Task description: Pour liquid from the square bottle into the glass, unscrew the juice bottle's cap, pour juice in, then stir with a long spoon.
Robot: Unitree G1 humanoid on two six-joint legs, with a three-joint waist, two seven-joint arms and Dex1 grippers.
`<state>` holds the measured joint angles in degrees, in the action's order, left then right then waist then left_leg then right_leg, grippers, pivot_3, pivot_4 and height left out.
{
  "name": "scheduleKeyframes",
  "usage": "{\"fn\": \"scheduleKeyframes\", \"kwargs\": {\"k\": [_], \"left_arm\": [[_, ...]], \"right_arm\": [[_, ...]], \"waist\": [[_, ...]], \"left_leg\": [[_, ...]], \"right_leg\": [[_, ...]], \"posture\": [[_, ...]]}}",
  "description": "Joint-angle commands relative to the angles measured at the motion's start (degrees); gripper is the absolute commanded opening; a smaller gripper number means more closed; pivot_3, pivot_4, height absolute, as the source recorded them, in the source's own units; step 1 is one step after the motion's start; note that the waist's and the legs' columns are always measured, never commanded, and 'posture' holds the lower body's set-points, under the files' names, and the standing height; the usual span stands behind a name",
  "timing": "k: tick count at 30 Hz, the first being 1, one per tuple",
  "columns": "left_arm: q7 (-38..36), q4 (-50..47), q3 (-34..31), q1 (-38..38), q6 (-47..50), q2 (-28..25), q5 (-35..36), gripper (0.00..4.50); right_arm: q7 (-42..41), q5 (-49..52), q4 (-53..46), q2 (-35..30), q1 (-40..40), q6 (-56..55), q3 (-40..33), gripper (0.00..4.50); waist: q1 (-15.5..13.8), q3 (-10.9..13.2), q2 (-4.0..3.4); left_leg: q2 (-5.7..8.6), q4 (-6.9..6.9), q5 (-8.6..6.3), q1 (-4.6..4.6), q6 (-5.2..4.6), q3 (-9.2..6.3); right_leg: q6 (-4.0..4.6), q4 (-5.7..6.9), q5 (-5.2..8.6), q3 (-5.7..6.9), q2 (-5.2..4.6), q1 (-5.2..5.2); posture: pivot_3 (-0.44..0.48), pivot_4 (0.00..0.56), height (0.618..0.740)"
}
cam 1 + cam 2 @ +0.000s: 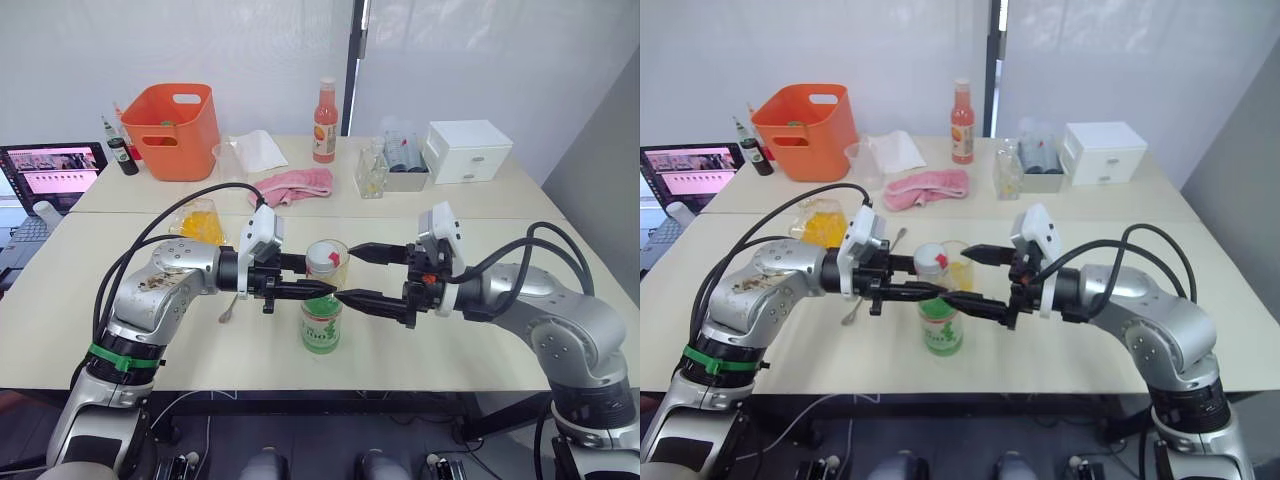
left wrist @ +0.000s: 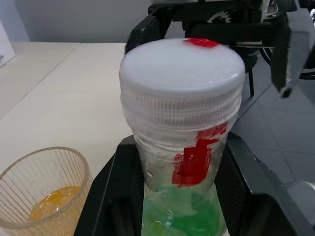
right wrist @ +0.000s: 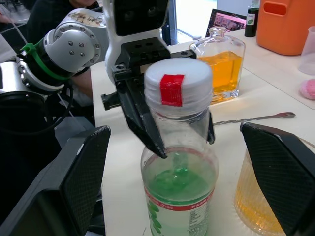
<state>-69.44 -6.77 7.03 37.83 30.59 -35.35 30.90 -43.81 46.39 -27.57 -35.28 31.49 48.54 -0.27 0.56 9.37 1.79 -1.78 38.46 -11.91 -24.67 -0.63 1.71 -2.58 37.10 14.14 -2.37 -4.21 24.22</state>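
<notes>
Here the juice bottle (image 1: pixel 321 325) stands upright near the table's front edge, its white cap (image 2: pixel 182 73) still on. The left gripper (image 1: pixel 318 277) pinches the bottle's neck just under the cap. The right gripper (image 1: pixel 358 273) faces it, fingers spread wide on either side of the cap, not touching. The glass (image 3: pixel 261 196) with yellow-orange liquid stands just behind the bottle.

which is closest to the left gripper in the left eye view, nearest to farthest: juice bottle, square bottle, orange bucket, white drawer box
1. juice bottle, held at its neck by the left gripper
2. square bottle, behind the left arm
3. orange bucket, far left of the back table
4. white drawer box, far right of the back table
</notes>
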Motion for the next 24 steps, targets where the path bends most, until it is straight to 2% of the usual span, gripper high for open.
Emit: {"fn": "scheduleKeyframes", "kwargs": {"k": [1,12,14,20,24], "left_arm": [[-0.96,0.24,0.04,-0.71,-4.85,0.36,-2.03,1.44],[-1.48,0.77,0.18,-0.76,-6.00,0.98,-2.48,1.44],[-1.74,0.72,-0.02,-0.45,-5.20,1.00,-1.72,2.46],[-2.08,0.88,-0.02,0.24,-3.49,0.95,-1.19,4.41],[-1.90,0.78,-0.39,0.66,-2.57,1.13,-0.64,4.46]], "right_arm": [[2.12,-1.23,-1.32,0.57,2.68,-0.79,0.39,4.50],[5.29,-0.75,-3.22,1.99,4.67,0.43,1.37,4.50],[4.91,0.04,-3.80,1.66,4.27,0.57,0.97,4.50],[2.84,4.51,-5.40,-0.37,2.90,1.81,-1.32,4.50],[2.95,5.48,-5.53,-1.35,2.13,1.87,-2.06,4.50]], "waist": [[-0.03,0.00,0.00],[-0.53,0.00,0.00],[-0.53,0.00,0.00],[-0.51,0.00,0.00],[-0.46,0.00,0.00]], "left_leg": [[0.00,0.01,0.00,0.00,0.00,0.00],[0.00,0.17,0.00,-0.03,-0.01,-0.02],[0.00,0.17,0.00,-0.03,-0.01,-0.02],[-0.01,0.17,-0.01,-0.06,-0.02,-0.02],[-0.02,0.18,-0.01,-0.06,-0.02,-0.03]], "right_leg": [[0.00,0.00,0.00,0.00,0.00,0.00],[-0.03,0.03,-0.02,0.02,0.00,-0.05],[-0.03,0.04,-0.02,0.02,0.00,-0.05],[-0.03,0.03,-0.02,0.02,0.01,-0.02],[-0.03,0.03,-0.02,0.02,0.01,-0.03]], "posture": [[0.000,0.150,0.715],[0.000,0.150,0.715],[0.000,0.150,0.715],[0.000,0.150,0.715],[0.000,0.150,0.715]]}}
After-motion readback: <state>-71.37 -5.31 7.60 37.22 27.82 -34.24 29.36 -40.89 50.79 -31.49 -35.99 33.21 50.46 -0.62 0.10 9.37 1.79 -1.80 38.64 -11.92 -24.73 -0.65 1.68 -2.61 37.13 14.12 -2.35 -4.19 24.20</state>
